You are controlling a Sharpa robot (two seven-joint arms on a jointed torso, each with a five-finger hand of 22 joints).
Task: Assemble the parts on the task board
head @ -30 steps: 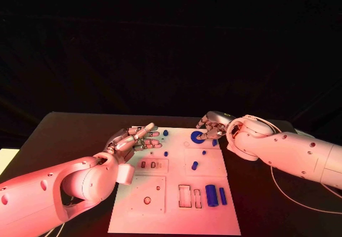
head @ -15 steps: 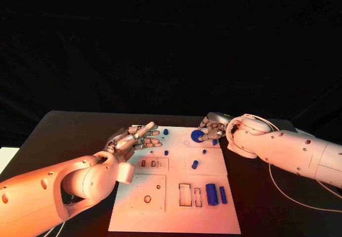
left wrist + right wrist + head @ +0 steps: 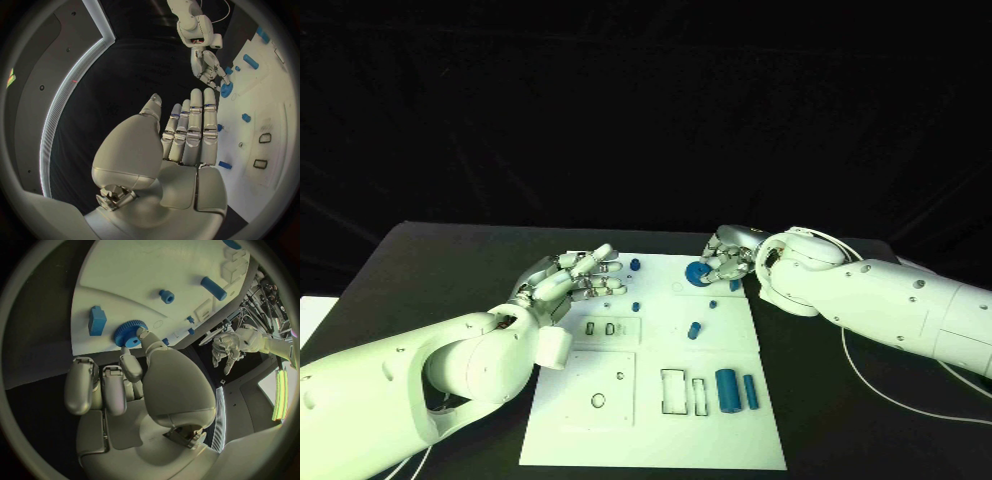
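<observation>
Left hand (image 3: 574, 278): over the task board (image 3: 653, 400) at its far left corner, fingers extended and apart, nothing held. Blue gear (image 3: 700, 277): flat, toothed, round, at the board's far edge. Right hand (image 3: 728, 258): fingertips touching the gear, firm grip impossible to tell. Risk, as judged: gear slipping or tilting under loose contact, missing its seat.

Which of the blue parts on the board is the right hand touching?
The round toothed blue gear at the board's far edge; the right hand has a fingertip on it. The other blue parts lie untouched.
</observation>
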